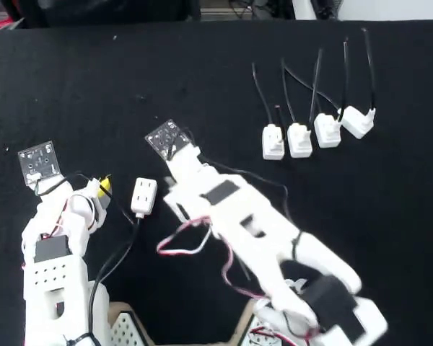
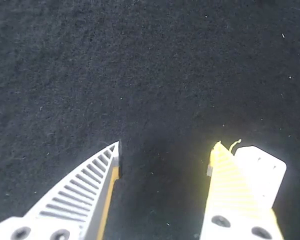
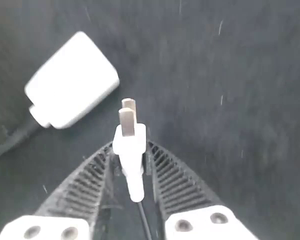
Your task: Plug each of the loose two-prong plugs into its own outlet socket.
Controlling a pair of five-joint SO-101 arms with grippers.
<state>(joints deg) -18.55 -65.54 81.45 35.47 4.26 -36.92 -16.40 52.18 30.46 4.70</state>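
On the black table [image 1: 202, 72], from the high view, found a white outlet socket [image 1: 143, 196] lying between the left arm [image 1: 54, 252] and the right arm [image 1: 252, 231], near the tip of each. Noted four white corded blocks [image 1: 299, 140] in a row, well apart toward the far side. From the left wrist view, found the left gripper [image 2: 167, 146] spread wide, holding nothing, with the outlet socket [image 2: 260, 170] just beside its yellow finger [image 2: 230, 190]. From the right wrist view, found the right gripper [image 3: 130, 146] clamped on a two-prong plug [image 3: 130, 137], prongs near the outlet socket [image 3: 72, 82] but not touching.
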